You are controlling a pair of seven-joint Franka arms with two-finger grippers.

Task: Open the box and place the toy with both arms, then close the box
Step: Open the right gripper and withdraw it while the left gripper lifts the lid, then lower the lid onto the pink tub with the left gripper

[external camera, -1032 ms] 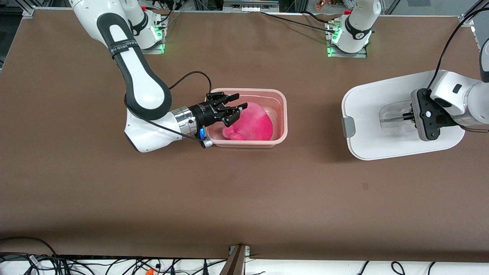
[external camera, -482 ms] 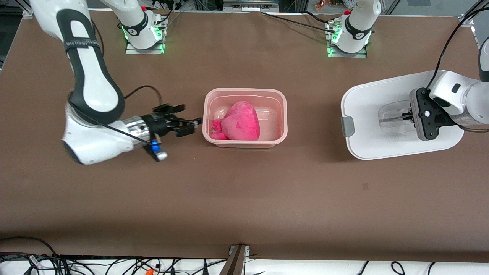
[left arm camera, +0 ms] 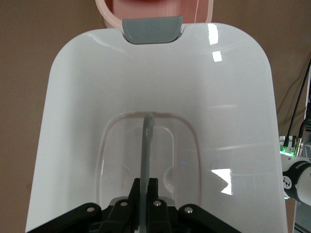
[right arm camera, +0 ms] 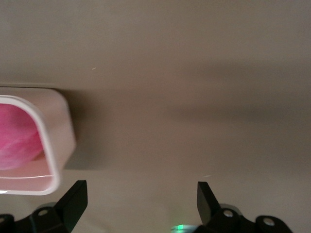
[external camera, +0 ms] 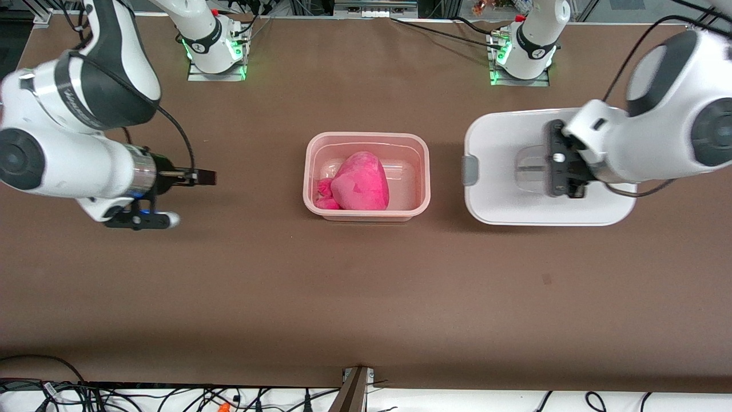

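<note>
The pale pink box stands open mid-table with the hot-pink toy lying in it. My left gripper is shut on the clear handle of the white lid and holds it flat above the table, beside the box at the left arm's end. In the left wrist view the lid fills the picture, with its grey clip close to the box rim. My right gripper is open and empty over the table, off the box's other end. The right wrist view shows the box corner and the toy.
The two arm bases stand at the table's back edge. Bare brown table lies between the box and the front edge. Cables run along the front edge.
My right gripper let go of the toy and drew back out of the box toward the right arm's end. The toy settled in the box. My left gripper carried the lid closer to the box.
</note>
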